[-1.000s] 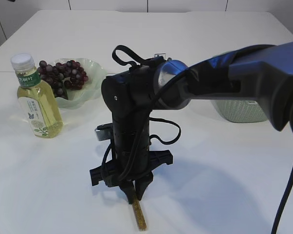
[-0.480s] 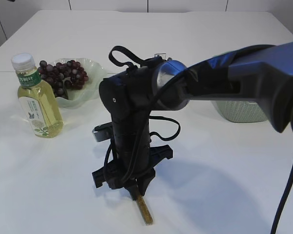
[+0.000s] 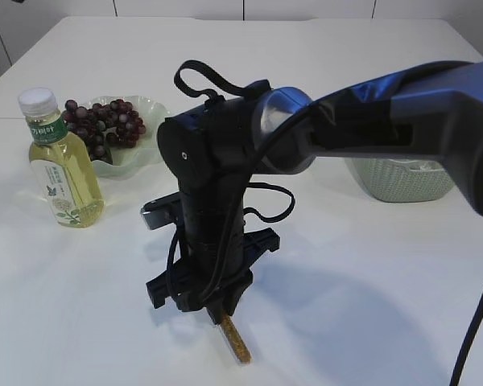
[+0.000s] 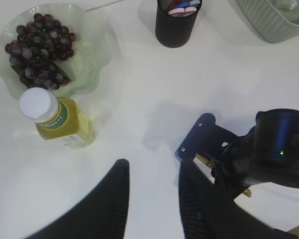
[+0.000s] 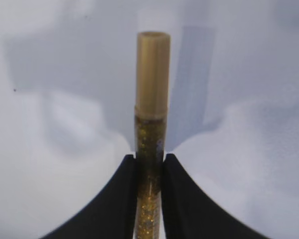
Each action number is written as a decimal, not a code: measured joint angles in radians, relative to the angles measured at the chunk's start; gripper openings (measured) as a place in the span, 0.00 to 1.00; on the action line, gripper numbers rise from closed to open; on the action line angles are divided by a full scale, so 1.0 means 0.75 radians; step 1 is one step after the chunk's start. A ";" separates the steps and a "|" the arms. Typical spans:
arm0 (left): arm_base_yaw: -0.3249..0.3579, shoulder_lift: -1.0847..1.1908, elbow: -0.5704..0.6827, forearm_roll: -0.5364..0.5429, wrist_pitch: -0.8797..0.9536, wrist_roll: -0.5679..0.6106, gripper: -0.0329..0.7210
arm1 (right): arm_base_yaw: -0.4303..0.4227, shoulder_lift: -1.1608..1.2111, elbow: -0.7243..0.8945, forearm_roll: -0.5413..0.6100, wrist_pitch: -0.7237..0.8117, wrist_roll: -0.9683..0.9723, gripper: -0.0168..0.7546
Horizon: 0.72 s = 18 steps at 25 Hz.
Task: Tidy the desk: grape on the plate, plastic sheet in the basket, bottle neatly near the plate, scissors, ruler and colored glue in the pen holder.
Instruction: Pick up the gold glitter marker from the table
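Exterior view: above the tabletop point(image 3: 370, 273) the right arm point(image 3: 225, 209) is seen with its jaws closed on a gold glue stick point(image 3: 236, 344), whose free end hangs low, possibly touching the surface; that cannot be told. The pen holder point(image 4: 177, 22), already crowded, stands well apart, so the stick could be knocked against its rim or slip from the narrow grip. The left jaws point(image 4: 149, 199) are held partly open, with nothing in them.

Open table point(image 3: 370, 281) right of the right arm point(image 3: 217, 225), clear for passage. On the left, blocked by bottle point(image 3: 60, 165) and grape plate point(image 3: 149, 121); basket point(image 3: 398, 181) far right.
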 joint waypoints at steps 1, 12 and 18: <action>0.000 0.000 0.000 0.000 0.000 0.000 0.37 | 0.000 0.000 0.000 0.011 0.001 -0.015 0.20; 0.000 0.000 0.000 0.002 0.000 0.000 0.37 | 0.000 -0.005 0.000 0.033 0.003 -0.042 0.20; 0.000 0.000 0.000 0.002 0.000 0.000 0.37 | 0.000 -0.008 0.000 0.033 0.001 -0.042 0.20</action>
